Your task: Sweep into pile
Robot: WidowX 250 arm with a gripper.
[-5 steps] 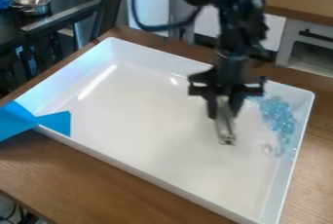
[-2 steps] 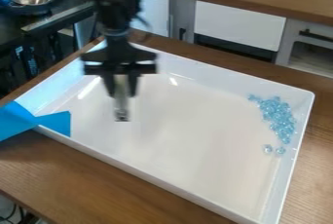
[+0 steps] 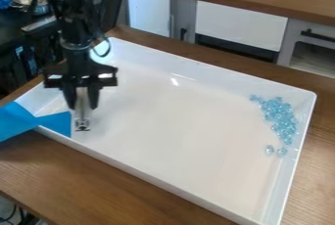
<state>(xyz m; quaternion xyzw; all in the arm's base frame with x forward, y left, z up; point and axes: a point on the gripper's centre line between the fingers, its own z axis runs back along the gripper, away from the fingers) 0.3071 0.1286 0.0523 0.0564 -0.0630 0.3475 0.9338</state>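
1. The task's blue glass beads (image 3: 281, 119) lie at the right side of the white tray (image 3: 183, 136), in a loose, stretched band beside its right wall.
2. Two stray beads (image 3: 275, 150) sit at the near end of that band, just apart from the rest.
3. The gripper (image 3: 82, 106) hangs at the tray's left side, near the blue tape (image 3: 55, 123) and well apart from the beads. Its fingers stand a little open, closed on a slim, pale tool (image 3: 82, 123) that points down between them. Whether the tool's tip touches the tray floor, I cannot tell.
4. The step in hand looks to be between strokes: most of the sweeping seems done, but the band is long rather than a compact heap.
5. If another stroke is wanted, the next move calls for carrying the tool right, lowering it on the near side of the strays, and pushing them gently toward the far end. Too quick a push could scatter the beads, which probably roll or slide easily on the smooth floor.
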